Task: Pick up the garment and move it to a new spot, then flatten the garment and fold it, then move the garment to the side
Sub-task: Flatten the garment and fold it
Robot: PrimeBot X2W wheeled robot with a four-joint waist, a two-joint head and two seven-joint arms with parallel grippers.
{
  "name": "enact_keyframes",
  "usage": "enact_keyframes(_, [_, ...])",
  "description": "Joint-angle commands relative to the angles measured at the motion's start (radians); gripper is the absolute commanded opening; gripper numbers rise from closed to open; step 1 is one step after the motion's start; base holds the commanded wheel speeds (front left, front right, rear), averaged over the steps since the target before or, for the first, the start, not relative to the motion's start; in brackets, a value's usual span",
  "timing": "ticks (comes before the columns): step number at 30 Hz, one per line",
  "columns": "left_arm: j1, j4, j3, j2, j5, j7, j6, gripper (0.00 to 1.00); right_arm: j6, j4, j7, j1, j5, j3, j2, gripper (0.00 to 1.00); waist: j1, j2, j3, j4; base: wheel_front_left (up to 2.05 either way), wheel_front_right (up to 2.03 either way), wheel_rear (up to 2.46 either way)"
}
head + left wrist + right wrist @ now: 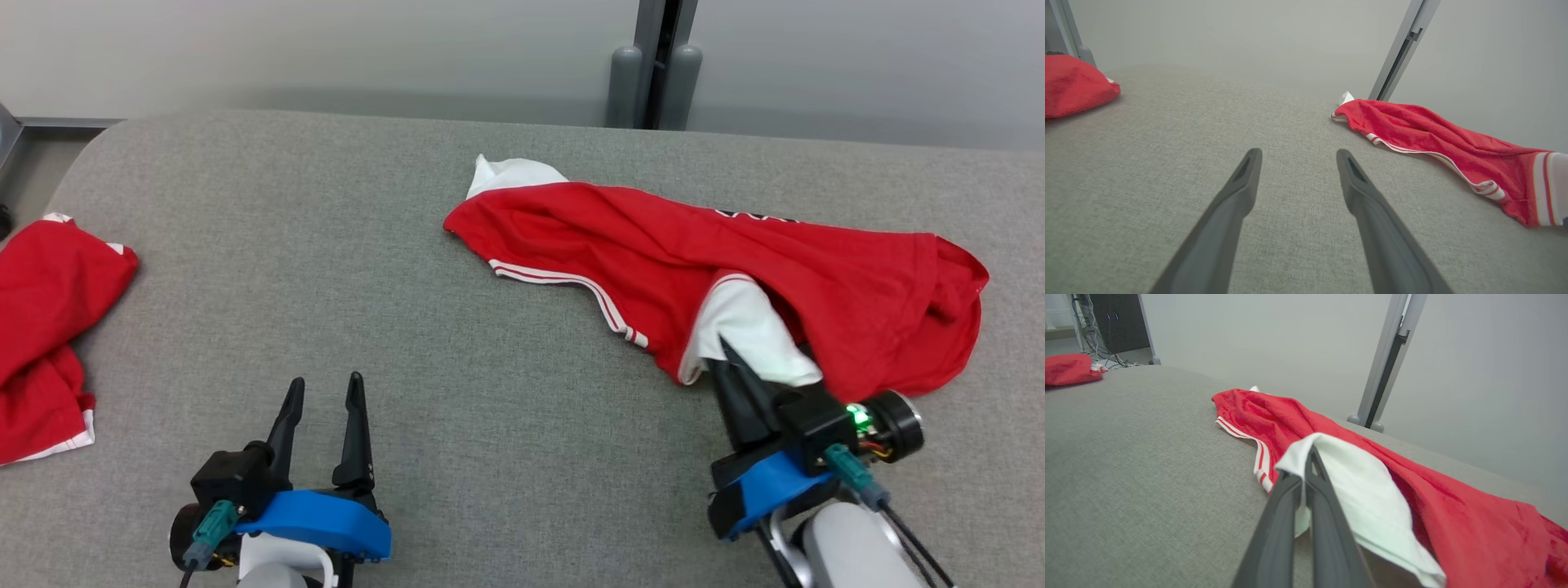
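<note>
Nearest of all, the left claw (325,380) hangs low over the grey desk (343,245), fingers spread wide with nothing between them; the right claw (723,349) is pinched tight on the garment (653,245), its tips nipping the edge of a white fold (755,327) that pokes out from under the red cloth; the garment lies crumpled on the right half of the desk, reaching toward the far edge; a second red cloth (45,310) lies well apart at the left edge. The step in hand looks to be the pick-up; to do it well, I'd judge the lift should go straight up and slowly, since the pinch looks thin and the fold could slip free; carry it high enough that the trailing hem clears the desk; set it down toward the bare middle, away from the second red cloth, where the left claw can reach a corner for flattening.
</note>
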Motion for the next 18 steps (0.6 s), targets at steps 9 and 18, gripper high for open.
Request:
enact_keyframes(9, [0.001, -0.026, 0.093, 0.002, -0.003, -0.003, 0.020, 1.00, 0.000, -0.088, 0.024, -0.138, 0.146, 0.364, -0.002, 0.00, -0.0001, 0.0000, -0.027, 0.022, 0.00, 0.00, 0.00])
enact_keyframes(18, [0.005, -0.058, 0.183, 0.010, 0.012, -0.003, 0.024, 1.00, 0.000, -0.063, 0.090, -0.257, 0.231, 0.587, -0.003, 0.00, -0.0001, 0.0000, -0.028, 0.069, 0.00, 0.00, 0.00])
